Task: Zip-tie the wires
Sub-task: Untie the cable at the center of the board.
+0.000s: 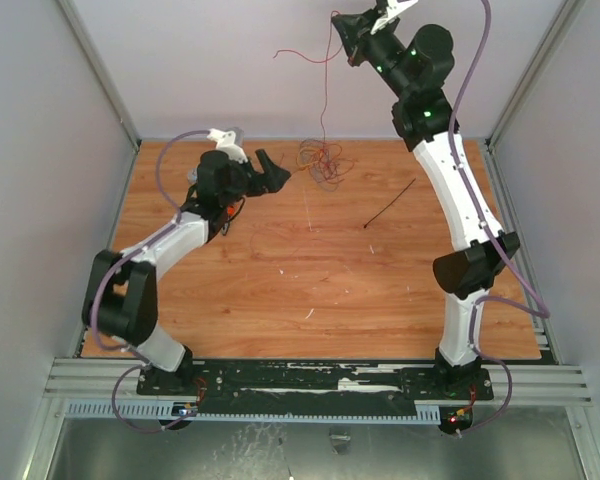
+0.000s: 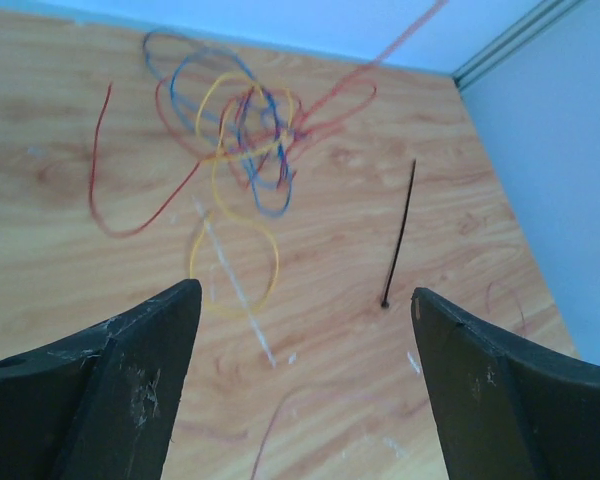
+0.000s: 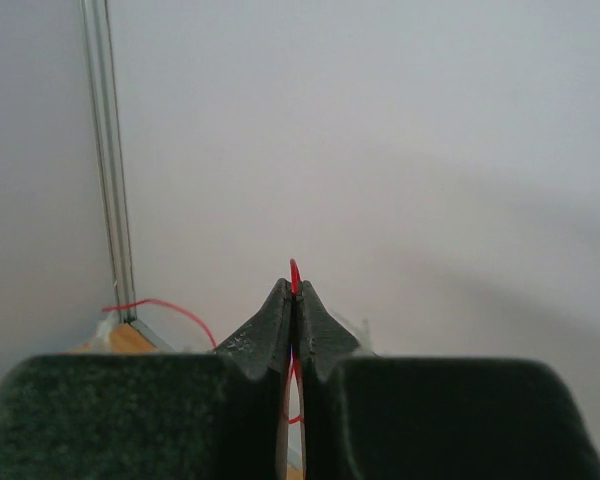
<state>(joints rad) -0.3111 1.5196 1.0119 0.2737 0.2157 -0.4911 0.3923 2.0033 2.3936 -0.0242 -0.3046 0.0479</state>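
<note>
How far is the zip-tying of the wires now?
Nothing is tied yet. In hand: the right gripper, raised high, is shut on one red strand of the bunch of thin, mostly red wires; the open left gripper hovers near it. Left: the straight black plastic zip tie lies untouched on the wooden table, apart from them.

The wires [image 2: 240, 140] are mostly red, with blue and yellow loops. The zip tie [image 2: 398, 235] is black. The table [image 1: 280, 300] — orange-brown wood grain, scuffed white. Left gripper [image 2: 305, 290] and right gripper [image 3: 293, 295] are black; the arms [image 1: 460, 195] white and black, cables [image 1: 468, 70] lilac, walls [image 1: 40, 150] pale grey.
</note>
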